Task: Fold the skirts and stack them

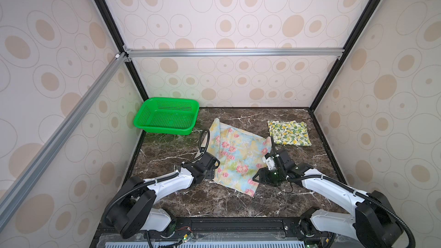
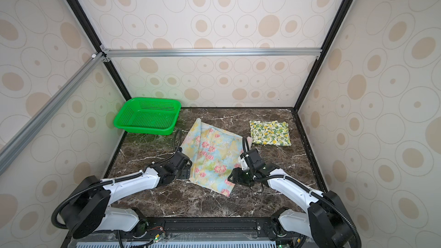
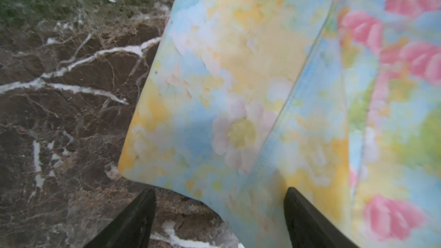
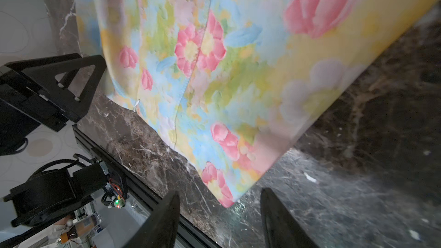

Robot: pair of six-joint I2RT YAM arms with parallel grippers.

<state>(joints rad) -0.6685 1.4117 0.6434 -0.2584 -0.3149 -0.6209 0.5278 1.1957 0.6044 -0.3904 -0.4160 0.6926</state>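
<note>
In both top views the pastel flowered skirt lies spread across the middle of the marble desk between my arms. The folded lemon skirt lies just beside its far right corner, and a green basket sits far left. My left wrist view shows my left claw apart, one finger over bare desk and one over the pastel skirt's edge, gripping nothing. My right wrist view shows my right claw apart too, with a corner of that skirt lying loose just ahead of its tips.
</note>
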